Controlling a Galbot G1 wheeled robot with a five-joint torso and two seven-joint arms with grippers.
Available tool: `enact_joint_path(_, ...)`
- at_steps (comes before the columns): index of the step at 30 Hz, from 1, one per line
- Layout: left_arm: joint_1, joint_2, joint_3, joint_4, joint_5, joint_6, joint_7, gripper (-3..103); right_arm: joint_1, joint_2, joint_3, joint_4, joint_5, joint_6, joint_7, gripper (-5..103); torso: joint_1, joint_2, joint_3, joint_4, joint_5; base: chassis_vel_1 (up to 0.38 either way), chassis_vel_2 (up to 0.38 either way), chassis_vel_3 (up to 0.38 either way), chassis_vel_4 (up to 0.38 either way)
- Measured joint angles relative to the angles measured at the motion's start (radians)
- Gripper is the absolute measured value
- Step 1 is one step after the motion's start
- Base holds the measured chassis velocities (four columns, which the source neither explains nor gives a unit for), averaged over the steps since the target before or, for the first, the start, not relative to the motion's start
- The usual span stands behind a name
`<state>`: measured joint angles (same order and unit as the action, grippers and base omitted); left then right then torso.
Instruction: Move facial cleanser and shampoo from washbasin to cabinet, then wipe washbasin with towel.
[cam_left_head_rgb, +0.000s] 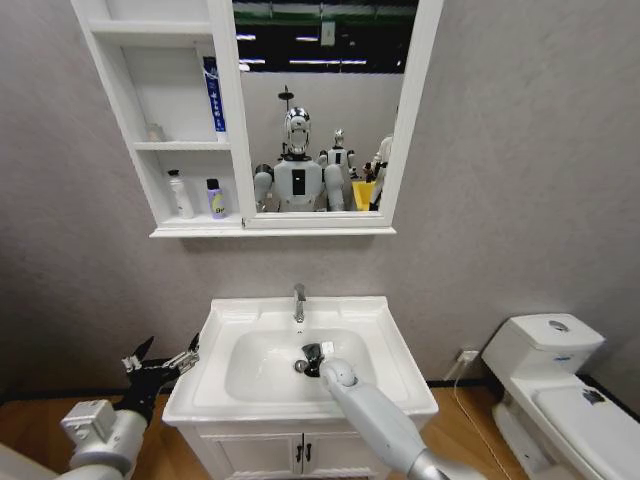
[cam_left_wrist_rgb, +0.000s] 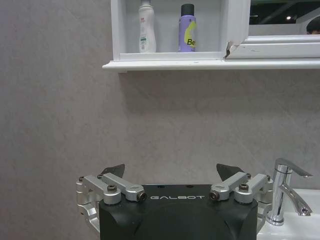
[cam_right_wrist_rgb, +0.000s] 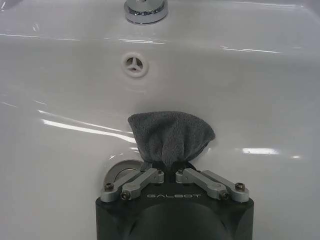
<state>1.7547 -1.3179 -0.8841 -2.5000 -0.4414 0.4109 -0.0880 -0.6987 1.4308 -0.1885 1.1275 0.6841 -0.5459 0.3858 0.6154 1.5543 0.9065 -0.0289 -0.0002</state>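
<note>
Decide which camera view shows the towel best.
The right wrist view: the grey towel bunches clearly in the right gripper against the washbasin. The head view gives a small dark patch.

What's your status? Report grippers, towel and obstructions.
Right gripper shut on towel inside washbasin bowl. Left gripper open, idle beside basin. Nothing obstructing.

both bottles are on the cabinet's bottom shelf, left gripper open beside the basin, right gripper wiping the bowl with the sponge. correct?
One thing is off: the right gripper holds no sponge. It is shut on the dark grey towel, pressed into the washbasin bowl, as the right wrist view shows. The rest stands: the white bottle and purple bottle are on the cabinet bottom shelf, and the left gripper is open beside the basin.
</note>
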Motion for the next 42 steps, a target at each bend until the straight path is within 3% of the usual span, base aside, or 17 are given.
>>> enact_joint_path(21, 0.000, 0.000, 0.000, 0.000, 0.000, 0.000, 0.000, 100, -0.017, 0.083, -0.011, -0.020, 0.001, 0.032, -0.033, 5, 0.000, 0.000, 0.000, 0.0002, 0.0002, 0.000, 0.000, 0.000, 0.000)
enact_joint_path(36, 0.000, 0.000, 0.000, 0.000, 0.000, 0.000, 0.000, 100, -0.100, -0.044, 0.053, 0.118, 0.045, 0.008, 0.050, 5, 0.000, 0.000, 0.000, 0.0001, 0.0003, 0.000, 0.000, 0.000, 0.000)
enact_joint_path(42, 0.000, 0.000, 0.000, 0.000, 0.000, 0.000, 0.000, 100, -0.153, -0.126, 0.054, 0.241, 0.103, -0.019, 0.130, 5, 0.000, 0.000, 0.000, 0.0000, 0.0004, 0.000, 0.000, 0.000, 0.000)
